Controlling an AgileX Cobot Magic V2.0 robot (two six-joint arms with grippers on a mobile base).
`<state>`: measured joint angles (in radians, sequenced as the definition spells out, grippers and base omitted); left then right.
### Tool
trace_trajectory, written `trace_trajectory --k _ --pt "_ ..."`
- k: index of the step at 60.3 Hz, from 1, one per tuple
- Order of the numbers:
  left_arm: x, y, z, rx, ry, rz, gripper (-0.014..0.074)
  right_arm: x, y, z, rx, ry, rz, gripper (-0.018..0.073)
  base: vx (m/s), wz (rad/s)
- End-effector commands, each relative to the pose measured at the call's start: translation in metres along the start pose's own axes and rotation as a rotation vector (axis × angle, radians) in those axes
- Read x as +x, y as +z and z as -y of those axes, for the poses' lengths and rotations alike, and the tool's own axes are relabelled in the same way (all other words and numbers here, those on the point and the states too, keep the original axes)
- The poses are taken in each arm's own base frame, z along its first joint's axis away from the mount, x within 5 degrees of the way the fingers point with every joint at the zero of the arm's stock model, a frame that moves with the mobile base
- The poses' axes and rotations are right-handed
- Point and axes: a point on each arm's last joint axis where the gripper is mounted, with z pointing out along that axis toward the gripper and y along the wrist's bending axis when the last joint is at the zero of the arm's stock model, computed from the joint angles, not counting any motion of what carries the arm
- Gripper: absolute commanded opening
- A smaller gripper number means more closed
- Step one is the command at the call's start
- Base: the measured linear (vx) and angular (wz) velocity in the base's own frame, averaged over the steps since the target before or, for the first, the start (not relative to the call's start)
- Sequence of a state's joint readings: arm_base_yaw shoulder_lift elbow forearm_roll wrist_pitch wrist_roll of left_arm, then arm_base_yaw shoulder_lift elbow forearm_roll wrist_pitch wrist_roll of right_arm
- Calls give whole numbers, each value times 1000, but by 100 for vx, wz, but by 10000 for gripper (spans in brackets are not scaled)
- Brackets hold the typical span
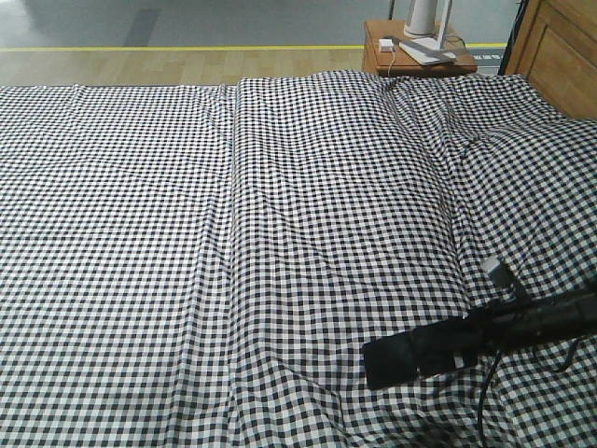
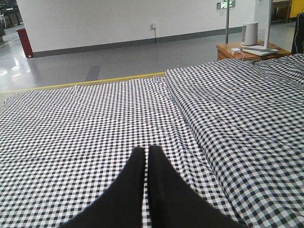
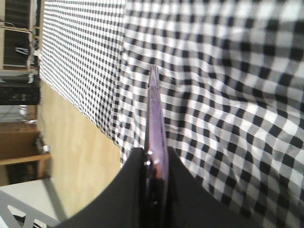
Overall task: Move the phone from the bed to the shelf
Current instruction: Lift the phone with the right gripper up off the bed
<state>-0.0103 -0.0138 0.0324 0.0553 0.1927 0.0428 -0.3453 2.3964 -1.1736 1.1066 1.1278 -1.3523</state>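
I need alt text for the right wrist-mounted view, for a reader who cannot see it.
The right gripper holds the phone edge-on between its two black fingers, with the black-and-white checked bed behind it. A strip of pale wooden floor shows at the left.

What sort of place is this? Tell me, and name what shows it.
Probably a mock bedroom set up in a large hall or lab: a gingham-covered bed with a wooden headboard and a side table, but beyond them a grey floor marked with a yellow line.
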Motion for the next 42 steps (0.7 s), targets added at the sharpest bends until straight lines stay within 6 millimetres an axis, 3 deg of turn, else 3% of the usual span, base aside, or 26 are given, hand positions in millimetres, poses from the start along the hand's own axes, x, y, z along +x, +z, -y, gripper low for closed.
trace_trajectory --k 1,17,28,42 --pt "-15 -3 -1 -3 -9 106 1 -11 -33 -55 -99 -104 4 -2 0 0" --pt "-15 -3 -1 -3 -9 106 1 -17 -70 -133 -20 -249 61 -1 0 0" --pt "-15 -3 -1 -3 -9 106 1 -20 -63 -192 -22 -403 48 -1 0 0" --pt "-15 -3 -1 -3 -9 106 1 -14 -45 -250 -60 -527 9 -1 0 0"
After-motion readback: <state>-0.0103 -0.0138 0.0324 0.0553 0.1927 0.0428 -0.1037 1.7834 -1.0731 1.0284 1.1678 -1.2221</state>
